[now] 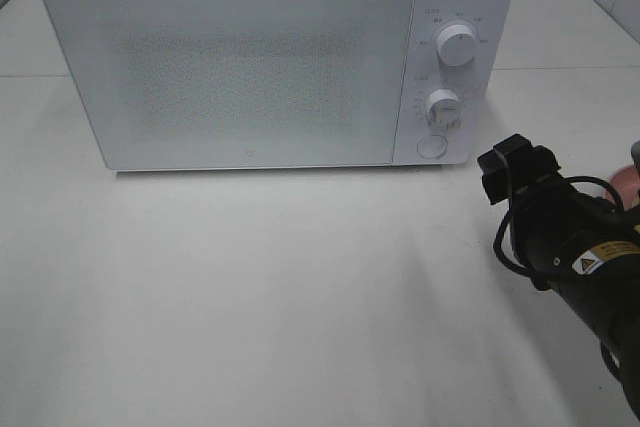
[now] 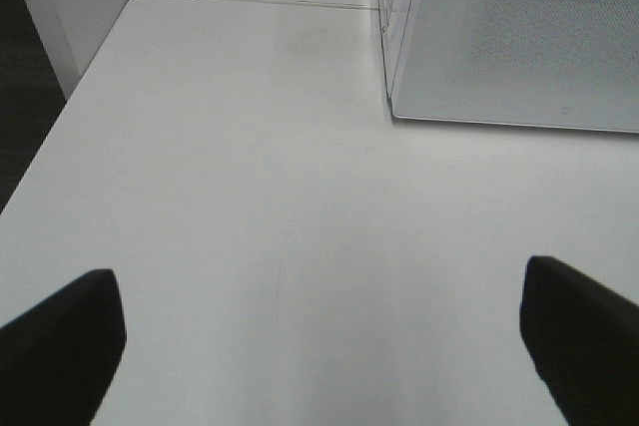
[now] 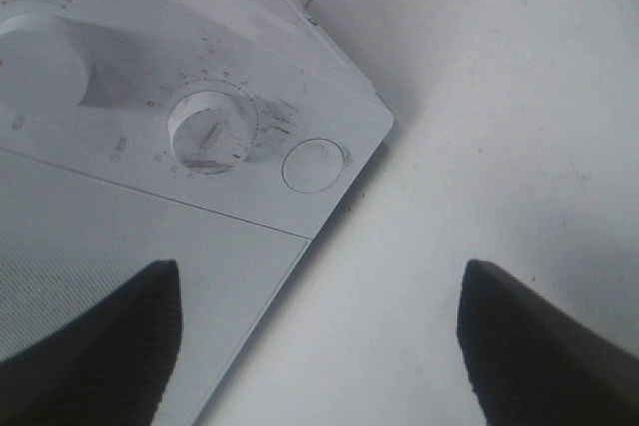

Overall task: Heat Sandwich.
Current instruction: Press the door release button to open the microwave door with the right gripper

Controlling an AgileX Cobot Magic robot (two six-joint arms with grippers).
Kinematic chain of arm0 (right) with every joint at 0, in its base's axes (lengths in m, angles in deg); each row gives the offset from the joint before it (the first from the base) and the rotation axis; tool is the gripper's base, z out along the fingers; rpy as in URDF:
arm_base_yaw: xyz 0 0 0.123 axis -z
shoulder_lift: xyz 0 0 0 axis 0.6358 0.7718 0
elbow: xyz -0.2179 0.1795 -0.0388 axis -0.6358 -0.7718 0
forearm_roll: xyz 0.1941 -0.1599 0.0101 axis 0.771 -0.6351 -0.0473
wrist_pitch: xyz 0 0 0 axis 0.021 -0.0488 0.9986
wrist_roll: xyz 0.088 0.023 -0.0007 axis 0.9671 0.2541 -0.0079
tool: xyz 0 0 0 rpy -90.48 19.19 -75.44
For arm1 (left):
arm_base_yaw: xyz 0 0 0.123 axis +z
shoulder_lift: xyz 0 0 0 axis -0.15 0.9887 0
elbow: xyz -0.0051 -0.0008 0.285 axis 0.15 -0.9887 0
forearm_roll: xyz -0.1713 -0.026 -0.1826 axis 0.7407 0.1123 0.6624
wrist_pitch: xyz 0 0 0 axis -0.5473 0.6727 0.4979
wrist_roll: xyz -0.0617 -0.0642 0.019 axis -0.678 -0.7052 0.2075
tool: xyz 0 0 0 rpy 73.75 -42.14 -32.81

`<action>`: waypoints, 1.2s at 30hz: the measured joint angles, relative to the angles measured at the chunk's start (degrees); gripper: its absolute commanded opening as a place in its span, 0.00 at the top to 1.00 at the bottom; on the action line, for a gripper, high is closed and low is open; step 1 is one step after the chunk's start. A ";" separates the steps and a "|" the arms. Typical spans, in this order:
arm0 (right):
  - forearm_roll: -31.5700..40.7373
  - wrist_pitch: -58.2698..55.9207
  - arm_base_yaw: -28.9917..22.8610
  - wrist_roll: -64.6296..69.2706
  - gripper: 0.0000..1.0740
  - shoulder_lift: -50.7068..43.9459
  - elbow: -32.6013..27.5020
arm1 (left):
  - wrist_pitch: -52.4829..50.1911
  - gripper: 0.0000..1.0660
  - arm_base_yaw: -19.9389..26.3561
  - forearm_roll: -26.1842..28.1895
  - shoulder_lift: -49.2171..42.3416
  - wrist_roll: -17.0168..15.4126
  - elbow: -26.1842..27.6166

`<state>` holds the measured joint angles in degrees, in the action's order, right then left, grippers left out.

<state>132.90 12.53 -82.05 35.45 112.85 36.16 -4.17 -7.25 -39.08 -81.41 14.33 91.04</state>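
Two grippers spread empty, left gripper [image 2: 319, 346] over table [image 2: 250, 147], right gripper [image 3: 319, 336] facing round button [image 3: 314, 165] and dials [image 3: 210, 132] of shut microwave [image 1: 240, 57]

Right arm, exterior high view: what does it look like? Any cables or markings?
The right arm is matte black with a boxy black block at its front end. A black cable loops along its side, and a white label carries a yellow warning triangle. The right gripper is plain black too.

lab tabletop [image 1: 280, 297] (white microwave [image 1: 250, 67])
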 measured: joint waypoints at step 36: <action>-0.29 -3.61 0.00 28.19 0.99 0.00 0.00 | 0.00 0.05 0.00 0.00 0.00 0.00 0.00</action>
<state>132.61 8.92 -82.05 63.64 112.85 36.16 -4.17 -7.25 -39.08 -81.41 14.33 91.04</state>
